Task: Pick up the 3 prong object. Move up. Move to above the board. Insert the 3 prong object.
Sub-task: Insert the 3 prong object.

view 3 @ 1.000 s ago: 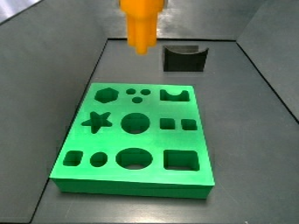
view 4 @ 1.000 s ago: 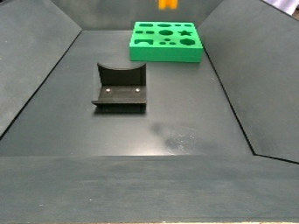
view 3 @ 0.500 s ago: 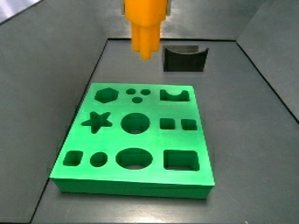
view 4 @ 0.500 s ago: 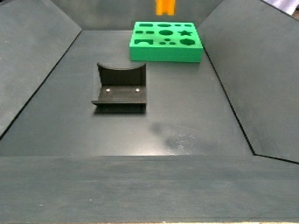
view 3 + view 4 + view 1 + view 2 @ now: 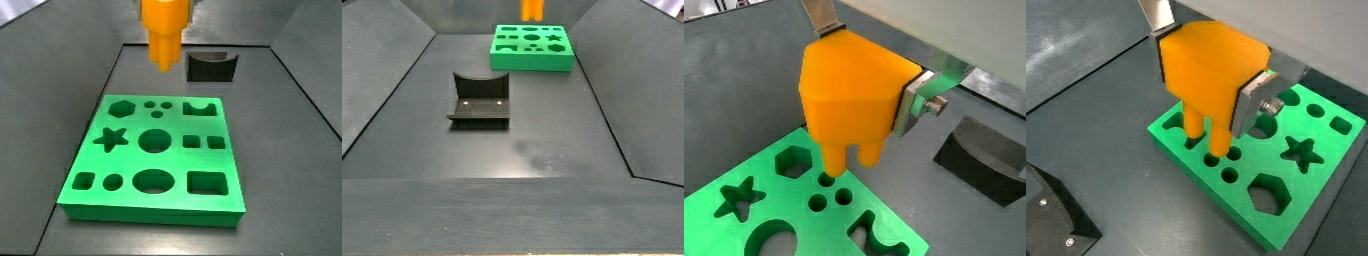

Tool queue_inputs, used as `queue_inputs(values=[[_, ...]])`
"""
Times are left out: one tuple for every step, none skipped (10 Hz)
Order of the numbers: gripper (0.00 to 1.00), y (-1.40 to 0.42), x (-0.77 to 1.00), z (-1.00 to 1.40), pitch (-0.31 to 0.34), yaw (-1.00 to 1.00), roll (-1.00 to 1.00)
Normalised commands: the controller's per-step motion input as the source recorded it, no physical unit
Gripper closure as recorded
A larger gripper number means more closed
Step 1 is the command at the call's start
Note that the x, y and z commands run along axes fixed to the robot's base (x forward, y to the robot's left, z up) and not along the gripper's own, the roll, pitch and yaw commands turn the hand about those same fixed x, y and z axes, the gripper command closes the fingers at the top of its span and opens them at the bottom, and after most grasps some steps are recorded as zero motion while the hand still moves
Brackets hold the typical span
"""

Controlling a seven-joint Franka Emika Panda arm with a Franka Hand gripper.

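Gripper [image 5: 865, 85] positioned above the board [image 5: 744, 225], clenched on the 3 prong object [image 5: 847, 100]. Silver finger plates [image 5: 822, 15] pressed flat against opposite faces of the orange block in both wrist views; second plate [image 5: 1256, 98] visible on the far flank, with a bolt head. Wedge-like top of the 3 prong object held between the jaws, peg legs protruding clear below them.

Relative to the board: peg legs [image 5: 1205, 132] hanging above the edge that carries the three small round holes [image 5: 830, 195], not yet seated; in a wrist view, leg tips [image 5: 850, 160] overlapping the nearest hole, contact not determinable. Hexagon cut-out [image 5: 794, 159] just beside the holes, star cut-out [image 5: 740, 196] further along the same face.

In a side view, 3 prong object [image 5: 163, 33] well above the board [image 5: 158, 150], over its far edge, gripper body largely cut off by the frame. In a side view, only the lower part of the orange piece [image 5: 533, 9] showing above the board [image 5: 533, 48].

Black block with a curved notch [image 5: 210, 66] standing beyond the board; fixture [image 5: 480, 98] standing on the floor well apart from the board.
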Motion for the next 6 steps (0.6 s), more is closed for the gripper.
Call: queue_inputs(values=[[1.00,0.01,0.00,-0.05,0.000,0.00,0.02],[1.00,0.01,0.00,-0.07,0.000,0.00,0.02],[1.00,0.01,0.00,-0.07,0.000,0.00,0.02],[1.00,0.01,0.00,-0.07,0.000,0.00,0.02],[1.00,0.02,0.00,-0.06,0.000,0.00,0.02],[1.00,0.02,0.00,-0.04,0.000,0.00,0.03]])
